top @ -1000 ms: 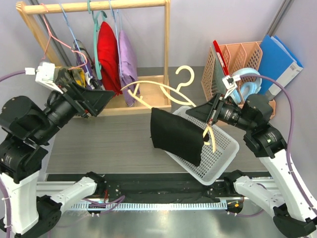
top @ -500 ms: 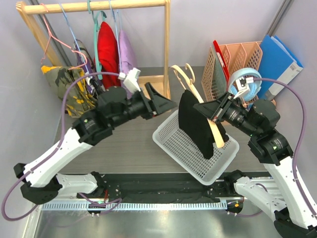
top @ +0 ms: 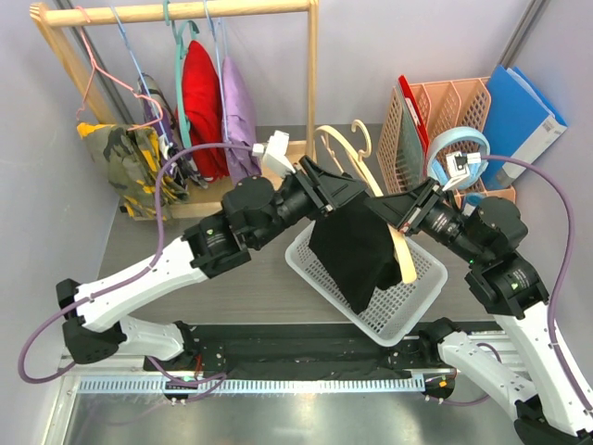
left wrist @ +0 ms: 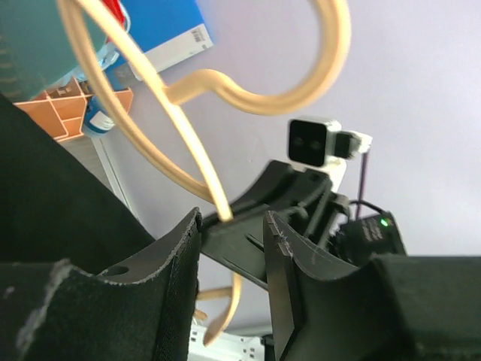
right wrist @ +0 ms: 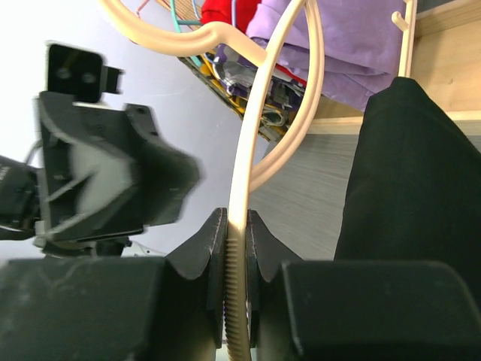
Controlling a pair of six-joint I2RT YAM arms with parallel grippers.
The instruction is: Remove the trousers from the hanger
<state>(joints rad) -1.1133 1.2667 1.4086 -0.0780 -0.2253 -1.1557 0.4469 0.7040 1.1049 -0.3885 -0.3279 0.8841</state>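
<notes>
Your right gripper [right wrist: 237,226] clamps the stiff hanger [top: 405,264]; left gripper [left wrist: 231,218] gapes beside it. Pinch the limp trousers [top: 352,246] below its bar.

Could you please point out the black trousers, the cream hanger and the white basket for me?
trousers [top: 354,248]: top view, middle of the hanging black fabric.
hanger [right wrist: 242,173]: right wrist view, midway along its cream arm.
basket [top: 320,271]: top view, its left mesh wall.
</notes>
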